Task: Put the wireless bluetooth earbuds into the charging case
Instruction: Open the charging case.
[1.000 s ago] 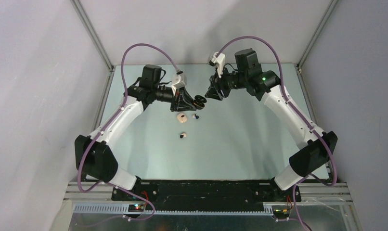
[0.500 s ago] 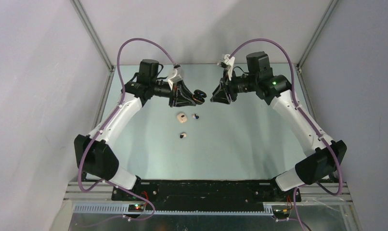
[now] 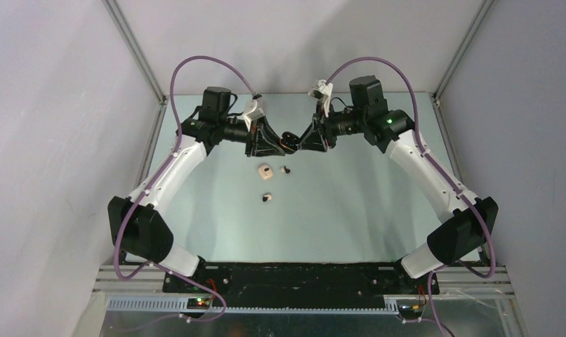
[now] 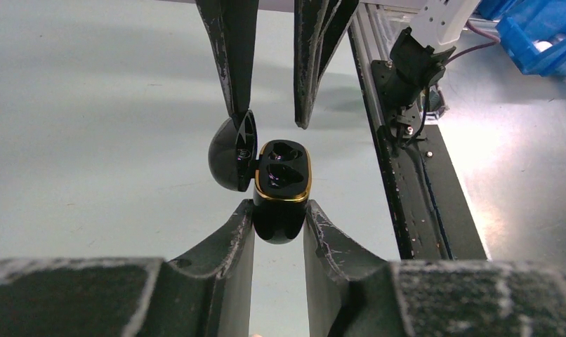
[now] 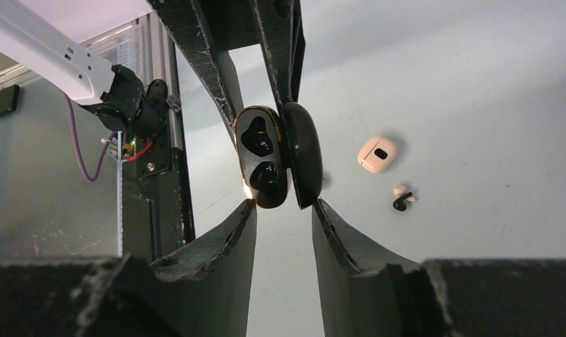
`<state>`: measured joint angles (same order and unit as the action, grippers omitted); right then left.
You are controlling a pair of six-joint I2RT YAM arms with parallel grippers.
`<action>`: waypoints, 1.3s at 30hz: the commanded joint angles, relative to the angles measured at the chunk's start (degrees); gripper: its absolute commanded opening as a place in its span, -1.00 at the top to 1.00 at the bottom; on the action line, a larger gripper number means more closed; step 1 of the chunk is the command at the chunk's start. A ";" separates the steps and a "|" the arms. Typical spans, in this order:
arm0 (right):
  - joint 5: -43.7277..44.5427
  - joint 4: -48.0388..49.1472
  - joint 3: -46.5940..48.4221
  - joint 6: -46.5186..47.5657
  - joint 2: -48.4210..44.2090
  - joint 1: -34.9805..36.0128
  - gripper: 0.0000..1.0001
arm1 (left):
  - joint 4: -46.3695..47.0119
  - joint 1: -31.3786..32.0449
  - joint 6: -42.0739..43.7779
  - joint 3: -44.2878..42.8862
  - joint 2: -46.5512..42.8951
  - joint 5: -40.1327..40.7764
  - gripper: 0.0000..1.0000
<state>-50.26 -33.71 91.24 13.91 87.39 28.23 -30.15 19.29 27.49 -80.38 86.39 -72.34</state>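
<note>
Right claw (image 5: 284, 206) nearer, agape at open charging case (image 4: 283, 184) in left claw (image 4: 279, 212).

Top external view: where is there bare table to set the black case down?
Bare: the broad table strip between the small pieces and the arm bases. Crowded: far middle, where left tool and right tool meet at the black case, near the beige piece, dark bud and pale bud.

Glossy black plastic charging case (image 4: 284, 175), matt grey table (image 4: 90, 140)
</note>
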 commanded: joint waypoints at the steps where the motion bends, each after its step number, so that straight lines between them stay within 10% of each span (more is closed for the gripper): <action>1: -1.52 2.56 2.03 -1.67 0.19 0.89 0.21 | 1.35 0.22 -1.11 -1.94 -0.48 -1.45 1.00; 17: -1.93 1.92 -6.42 7.07 -4.19 -3.58 -0.13 | 1.42 -4.94 -7.64 9.45 -9.07 4.18 1.00; 39: 4.23 10.08 2.01 0.63 6.51 9.33 -0.28 | 2.82 -5.62 -5.98 16.52 -14.70 2.64 1.00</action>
<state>-47.86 -24.62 89.52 14.61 93.08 37.19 -28.75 14.06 20.58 -64.40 74.19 -67.77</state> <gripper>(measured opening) 0.653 0.307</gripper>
